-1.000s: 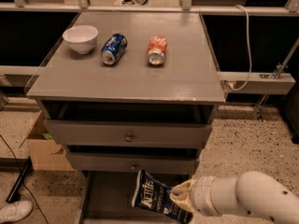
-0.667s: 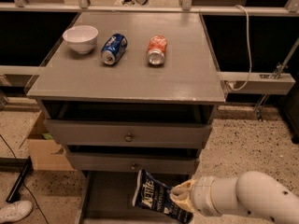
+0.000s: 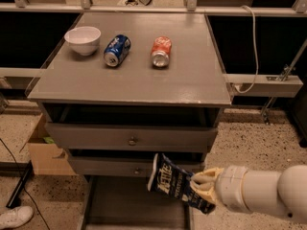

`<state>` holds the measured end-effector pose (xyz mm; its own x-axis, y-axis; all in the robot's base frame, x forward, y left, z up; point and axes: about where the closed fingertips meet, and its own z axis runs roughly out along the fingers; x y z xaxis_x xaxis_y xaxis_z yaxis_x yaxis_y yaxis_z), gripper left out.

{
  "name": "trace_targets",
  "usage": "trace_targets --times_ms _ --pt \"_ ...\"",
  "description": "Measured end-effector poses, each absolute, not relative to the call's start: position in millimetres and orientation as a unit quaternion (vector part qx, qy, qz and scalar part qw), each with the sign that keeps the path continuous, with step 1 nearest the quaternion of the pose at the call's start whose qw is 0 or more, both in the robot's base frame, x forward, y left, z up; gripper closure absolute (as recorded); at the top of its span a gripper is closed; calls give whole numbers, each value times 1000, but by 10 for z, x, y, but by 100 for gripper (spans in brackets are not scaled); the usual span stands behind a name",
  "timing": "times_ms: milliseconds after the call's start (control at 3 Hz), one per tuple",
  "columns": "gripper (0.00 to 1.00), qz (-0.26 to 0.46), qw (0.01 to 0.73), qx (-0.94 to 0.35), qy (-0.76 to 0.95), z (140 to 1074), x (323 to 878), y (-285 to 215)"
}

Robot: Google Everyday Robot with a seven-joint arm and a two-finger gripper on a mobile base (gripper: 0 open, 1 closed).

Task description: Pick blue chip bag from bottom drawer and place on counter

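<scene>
At the five o'clock corner of the view, the gripper point(image 3: 200, 188) is reaching in from the right on its white arm. Its cream fingers point(image 3: 205, 178) are pinching the lower right edge of the blue chip bag point(image 3: 169, 178). The bag is hanging tilted, clear of the bottom drawer point(image 3: 129, 207) lying open beneath it at six o'clock. Its top corner is crossing the front of the lower knobbed drawer point(image 3: 110, 166). Further back, toward twelve o'clock, the worktop point(image 3: 134, 83) is carrying a white bowl point(image 3: 83, 39) at eleven o'clock. A blue soda can point(image 3: 117, 50) and an orange can point(image 3: 161, 51) are lying on their sides beside it.

The hold is looking thin to me: slick foil gripped by one edge may be sliding out as the arm is climbing, dropping the bag back into the tray. The bag's free top corner is also overlapping the lower knobbed front, so a straight rise risks snagging it there. On arrival, a swinging bag could be nudging the cans, which would roll; the near half of the worktop seems the safer landing.

Compared with a second ago, the bag is riding higher. Then its top was sitting below the knobbed front, low over the tray, and now it is overlapping that front. The gripper is correspondingly higher, while the bowl and cans are lying as they were.
</scene>
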<state>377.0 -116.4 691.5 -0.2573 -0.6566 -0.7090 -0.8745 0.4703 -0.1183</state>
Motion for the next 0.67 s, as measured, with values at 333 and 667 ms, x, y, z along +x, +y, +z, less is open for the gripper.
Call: trace_targets --times_ms 333,667 --pt "100 120 388 -493 770 7554 3866 -1278" --pt "100 116 391 -493 769 7628 3892 -1294"
